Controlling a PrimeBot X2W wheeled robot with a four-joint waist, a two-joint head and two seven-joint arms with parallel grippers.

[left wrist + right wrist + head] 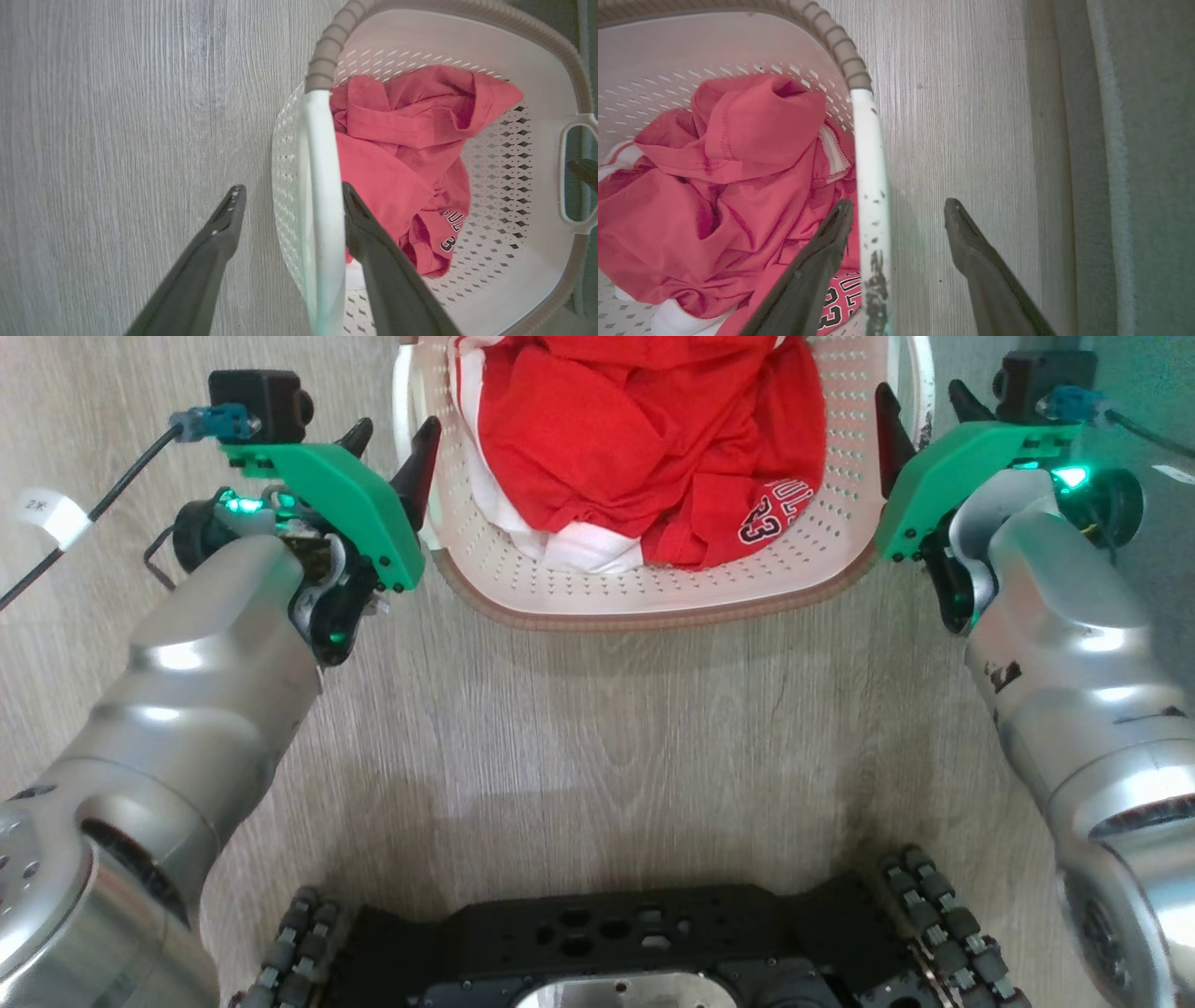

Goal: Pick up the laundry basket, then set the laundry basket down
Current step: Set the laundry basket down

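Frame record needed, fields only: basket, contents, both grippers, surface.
basket: laundry basket, cream, perforated, brown rim
contents: red-and-white clothing
left_arm: left gripper open, fingers straddling the left handle, one inside the basket, one outside
right_arm: right gripper open, fingers straddling the right handle, one inside, one outside
grasp: neither handle clamped yet
surface: wood-look floor
lifted: no

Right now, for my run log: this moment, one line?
left gripper open, astride left handle | right gripper open, astride right handle | basket ungripped
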